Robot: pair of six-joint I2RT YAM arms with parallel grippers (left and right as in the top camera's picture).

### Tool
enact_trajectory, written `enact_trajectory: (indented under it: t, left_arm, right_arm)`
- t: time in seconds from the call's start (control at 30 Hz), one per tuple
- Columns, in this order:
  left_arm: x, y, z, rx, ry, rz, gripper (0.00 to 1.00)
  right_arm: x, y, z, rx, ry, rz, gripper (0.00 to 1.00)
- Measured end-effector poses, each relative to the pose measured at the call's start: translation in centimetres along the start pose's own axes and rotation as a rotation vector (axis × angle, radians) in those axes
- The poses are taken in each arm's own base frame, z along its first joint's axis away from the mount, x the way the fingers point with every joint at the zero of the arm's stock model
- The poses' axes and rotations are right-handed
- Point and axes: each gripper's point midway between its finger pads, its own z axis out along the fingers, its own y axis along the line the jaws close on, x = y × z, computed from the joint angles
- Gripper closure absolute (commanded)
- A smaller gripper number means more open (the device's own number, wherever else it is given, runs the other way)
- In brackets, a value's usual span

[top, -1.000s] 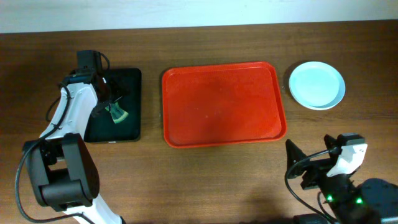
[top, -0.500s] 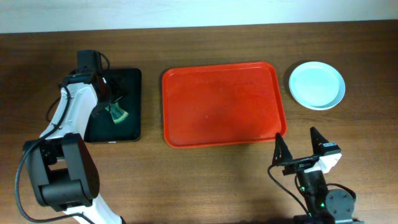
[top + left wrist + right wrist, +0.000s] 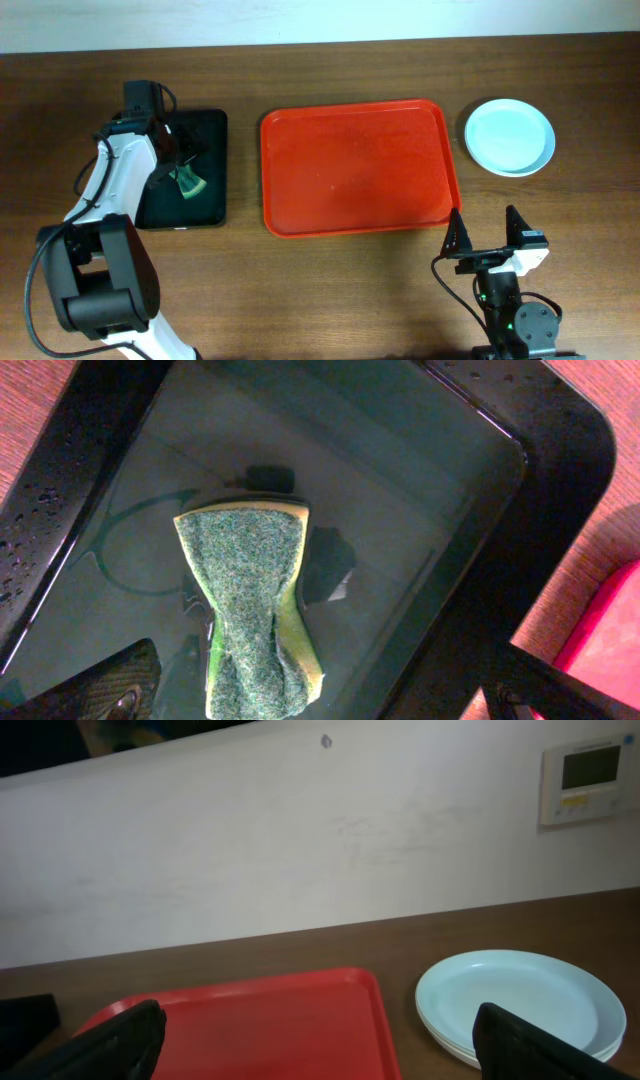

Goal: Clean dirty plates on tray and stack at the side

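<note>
The red tray (image 3: 355, 165) lies mid-table with nothing on it; it also shows in the right wrist view (image 3: 250, 1020). The plates (image 3: 509, 137) sit stacked on the table to its right, a pale blue one on top, with lower rims visible in the right wrist view (image 3: 515, 1005). My right gripper (image 3: 487, 238) is open and empty in front of the tray's right corner, facing the tray and the stack (image 3: 330, 1050). My left gripper (image 3: 180, 165) is open over the black tray (image 3: 215, 135). A green sponge (image 3: 250, 600) lies in that tray between the fingers (image 3: 320, 695).
The black tray (image 3: 520, 480) holds shallow water around the sponge and sits left of the red tray. A white wall (image 3: 300, 840) runs behind the table's far edge. Bare wood surrounds both trays.
My right gripper has swung in from the front right corner toward the tray's front right corner and now points at the tray. The left arm and sponge have not moved.
</note>
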Motion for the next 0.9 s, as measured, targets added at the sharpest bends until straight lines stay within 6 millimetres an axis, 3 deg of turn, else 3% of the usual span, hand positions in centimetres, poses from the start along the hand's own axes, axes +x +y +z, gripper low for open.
enact_trajectory:
  t: [0.1, 0.23, 0.9]
  left_arm:
    - [0.0, 0.0, 0.0, 0.000, 0.000, 0.000, 0.01]
    - [0.0, 0.0, 0.0, 0.000, 0.000, 0.000, 0.01]
    - [0.0, 0.0, 0.0, 0.000, 0.000, 0.000, 0.01]
  right_arm:
    - [1.0, -0.3, 0.0, 0.013, 0.039, 0.001, 0.01]
    - [4.0, -0.9, -0.3, 0.038, 0.161, 0.001, 0.01]
    - [4.0, -0.9, -0.3, 0.038, 0.161, 0.000, 0.01]
